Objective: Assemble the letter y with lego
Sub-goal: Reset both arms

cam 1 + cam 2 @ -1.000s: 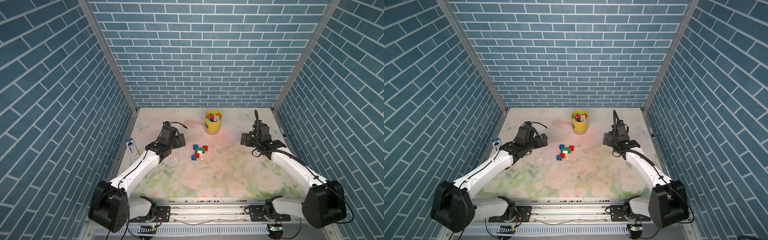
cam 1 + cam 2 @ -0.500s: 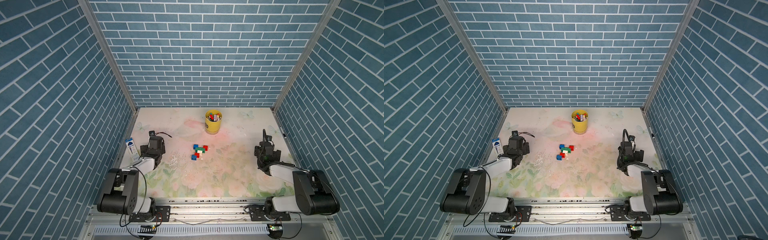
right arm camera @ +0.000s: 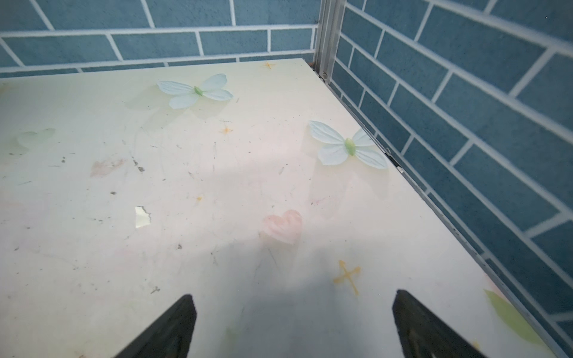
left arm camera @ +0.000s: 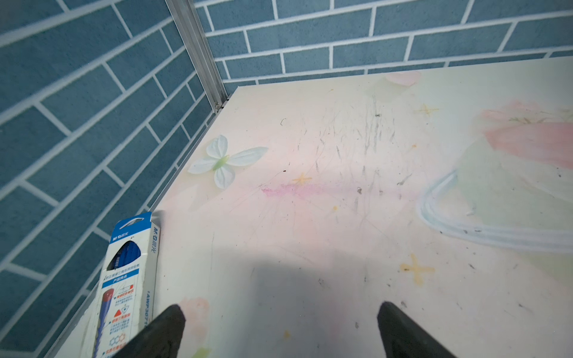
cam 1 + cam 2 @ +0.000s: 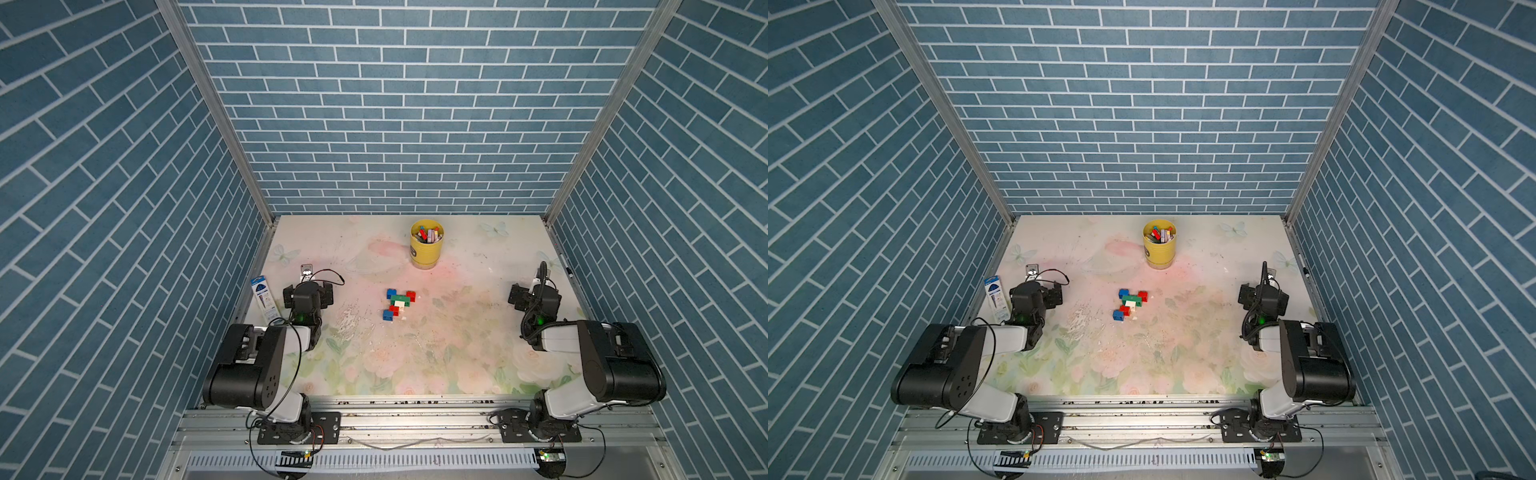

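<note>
In both top views the table [image 5: 457, 353] has a smooth, pale sheet printed with soft flowers, scuffed and flecked with dark marks, and it is closed in by walls with a blue brick pattern. The letter y [image 5: 398, 304] lies near the middle of it, a small flat cluster of glossy studded bricks in blue, green, red and white, joined and touching nothing else [image 5: 1130, 304]. Beyond it, toward the far wall, stands a round yellow cup [image 5: 426, 249], upright and crammed with coloured sticks; from here they may be pens or markers, but they are too small to tell. A narrow blue-and-white cardboard pen box [image 5: 994, 296] lies flat along the left edge. The left arm [image 5: 270, 345] and right arm [image 5: 582, 345] sit folded at the near corners, well apart from the bricks. In the left wrist view the left gripper [image 4: 279, 310] is spread wide, its matte black wedge-shaped fingertips [image 4: 167, 325] over bare, scratched table with nothing between them, the pen box just beside one tip. In the right wrist view the right gripper [image 3: 293, 300] also gapes wide and empty over printed butterflies, a pink heart and a small white chip [image 3: 142, 217] in the surface.
</note>
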`<state>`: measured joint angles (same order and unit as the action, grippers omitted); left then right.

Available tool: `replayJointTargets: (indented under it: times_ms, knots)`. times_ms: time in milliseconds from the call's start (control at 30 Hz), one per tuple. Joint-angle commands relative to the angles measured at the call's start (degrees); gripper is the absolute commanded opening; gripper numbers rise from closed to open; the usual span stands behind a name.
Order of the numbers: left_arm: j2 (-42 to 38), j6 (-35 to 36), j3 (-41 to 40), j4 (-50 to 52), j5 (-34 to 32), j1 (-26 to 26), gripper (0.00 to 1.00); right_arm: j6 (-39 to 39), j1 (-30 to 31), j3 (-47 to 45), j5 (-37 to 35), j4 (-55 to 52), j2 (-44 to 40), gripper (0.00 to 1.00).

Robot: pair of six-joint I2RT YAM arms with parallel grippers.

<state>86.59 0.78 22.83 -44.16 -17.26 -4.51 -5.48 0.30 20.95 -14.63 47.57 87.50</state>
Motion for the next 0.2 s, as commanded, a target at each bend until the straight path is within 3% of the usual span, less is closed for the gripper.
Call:
replayJointTargets:
  times_ms: [0, 167]
  knots:
    - [-0.2, 0.6, -0.2, -2.3, 0.6, 0.4, 1.0, 1.2, -0.8, 1.7, 3.4, 0.3, 0.2, 0.99]
    - [-0.3, 0.8, -0.2, -2.2, 0.6, 0.3, 1.0, 1.2, -1.0, 1.3, 3.6, 1.1, 0.1, 0.99]
